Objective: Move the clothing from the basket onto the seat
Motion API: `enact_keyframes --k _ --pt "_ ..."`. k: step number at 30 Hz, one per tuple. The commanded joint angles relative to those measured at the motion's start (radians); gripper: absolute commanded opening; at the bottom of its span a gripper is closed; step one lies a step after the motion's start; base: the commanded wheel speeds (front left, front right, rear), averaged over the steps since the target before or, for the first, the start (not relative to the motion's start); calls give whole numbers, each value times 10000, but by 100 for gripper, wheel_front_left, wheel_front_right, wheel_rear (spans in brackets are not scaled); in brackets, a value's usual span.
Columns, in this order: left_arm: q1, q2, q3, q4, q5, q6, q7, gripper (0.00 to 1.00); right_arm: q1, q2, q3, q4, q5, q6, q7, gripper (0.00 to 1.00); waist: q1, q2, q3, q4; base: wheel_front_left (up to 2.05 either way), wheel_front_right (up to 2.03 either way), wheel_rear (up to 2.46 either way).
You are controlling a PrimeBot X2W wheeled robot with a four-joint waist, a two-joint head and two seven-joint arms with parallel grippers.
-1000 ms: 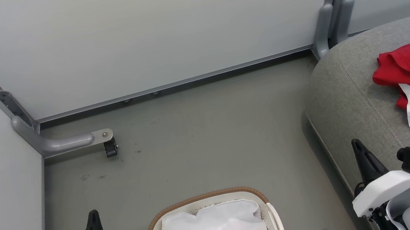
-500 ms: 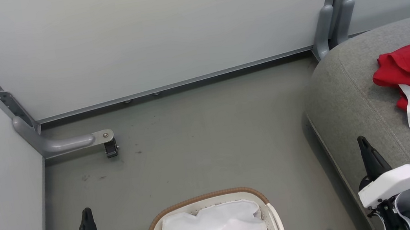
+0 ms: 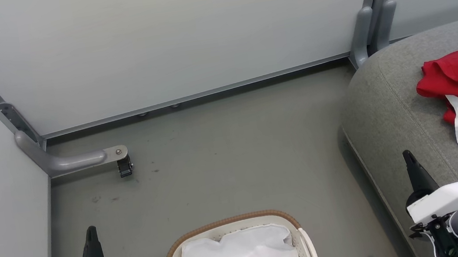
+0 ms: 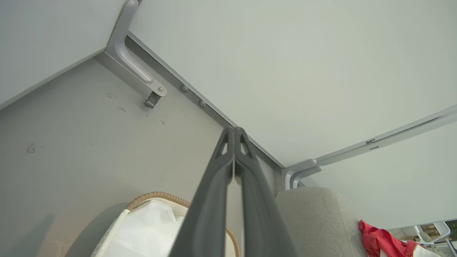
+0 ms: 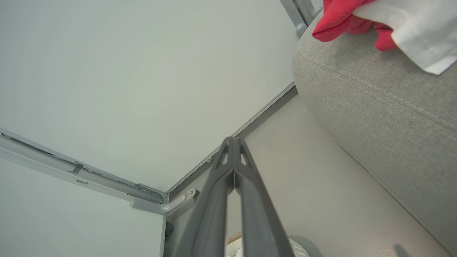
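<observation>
Holding the left hand (image 3: 91,235) at lower left over the floor (image 3: 223,155), fingers pressed together, gripping nothing. Sitting at bottom centre, the basket (image 3: 228,222), carrying a white liner (image 3: 237,255). Holding the right hand (image 3: 407,157) at lower right beside the seat (image 3: 388,94) edge, fingers likewise together, empty. Lying bunched on the seat at far right, well apart from the basket, the red-and-white clothing (image 3: 456,76).

The basket (image 3: 227,219) ran off the head view's bottom edge, its white liner (image 3: 237,255) hiding its inside; the clothing (image 3: 452,77) was cut by the right edge.
</observation>
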State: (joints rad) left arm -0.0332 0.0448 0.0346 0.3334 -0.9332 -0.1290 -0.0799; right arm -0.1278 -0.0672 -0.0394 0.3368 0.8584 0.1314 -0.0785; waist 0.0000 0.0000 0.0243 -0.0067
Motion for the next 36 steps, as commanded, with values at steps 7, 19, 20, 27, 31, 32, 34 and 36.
enact_keyframes --k 7,19,20,27,31,32,34,36 --pt "-370 49 155 -231 -942 -13 262 0 30 -11 -139 -255 1057 -5 265 0 0 0 -19 6 0 0 0" --pt "-468 57 286 -369 -2146 -16 614 0 66 25 -273 -400 2395 -7 612 0 0 0 -49 16 0 0 0" --pt "-479 57 300 -381 -2252 -16 638 0 70 28 -285 -414 2514 -7 637 0 0 0 -52 17 0 0 0" --pt "-538 61 377 -454 -2882 -18 822 0 90 45 -351 -490 3210 -8 821 0 0 0 -70 22 0 0 0" --pt "-568 64 424 -509 -3262 -19 940 0 99 57 -392 -539 3640 -8 939 0 0 0 -81 26 0 0 0" --pt "-570 64 430 -514 -3323 -19 957 0 102 59 -398 -547 3703 -8 959 0 0 0 -83 26 0 0 0" --pt "-573 65 451 -539 -3512 -19 1009 0 109 65 -417 -570 3903 -7 1006 0 0 0 -89 28 0 0 0" --pt "-581 66 470 -561 -3685 -20 1056 0 116 69 -436 -586 4087 -8 1054 0 0 0 -94 30 0 0 0"
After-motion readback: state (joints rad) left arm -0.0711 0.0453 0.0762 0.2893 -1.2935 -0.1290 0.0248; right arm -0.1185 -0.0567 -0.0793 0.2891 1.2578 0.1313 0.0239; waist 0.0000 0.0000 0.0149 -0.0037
